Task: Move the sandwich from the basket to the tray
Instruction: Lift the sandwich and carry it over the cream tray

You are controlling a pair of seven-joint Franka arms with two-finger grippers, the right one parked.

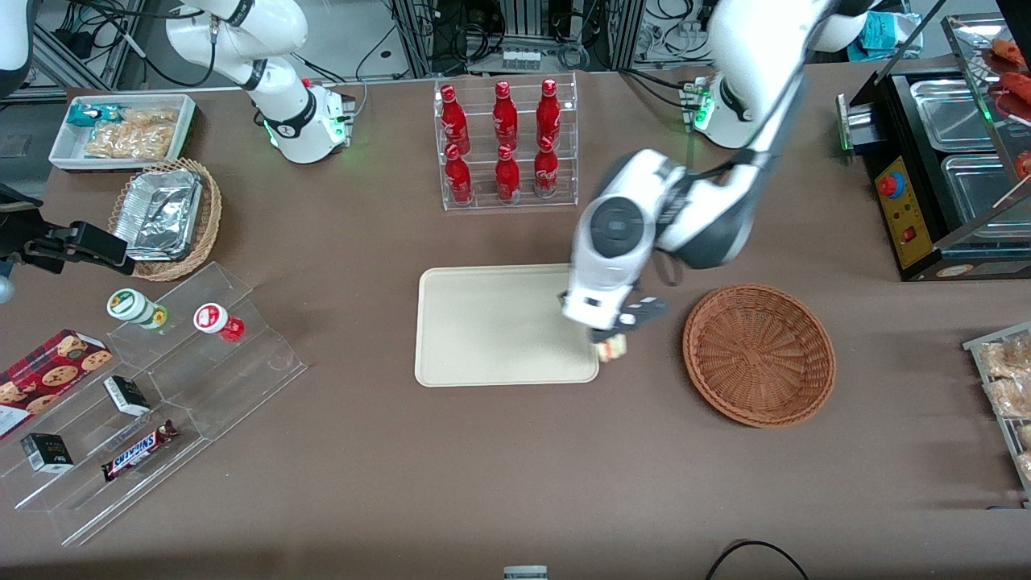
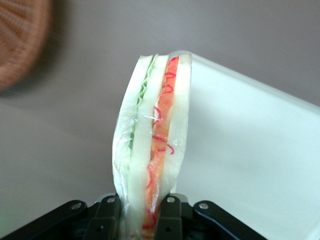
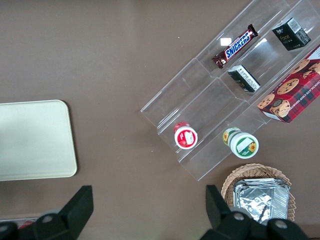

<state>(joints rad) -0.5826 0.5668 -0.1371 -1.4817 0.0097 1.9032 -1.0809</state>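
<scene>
Front view: your left arm's gripper (image 1: 614, 342), jaws clamped on the clear-wrapped triangular sandwich (image 1: 614, 348), hangs at the cream rectangular tray's (image 1: 499, 326) edge; the reddish-brown wicker basket (image 1: 759, 354) sits empty, release remaining.

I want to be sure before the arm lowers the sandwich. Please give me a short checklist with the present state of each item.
1. Gripper shut on the sandwich: ok.
2. Sandwich out of the basket: ok.
3. Sandwich fully over the tray: not ok, it hangs at the tray's edge nearest the basket.
4. Bare tray surface to receive it: ok.
5. Wrap intact: cannot tell.
</scene>
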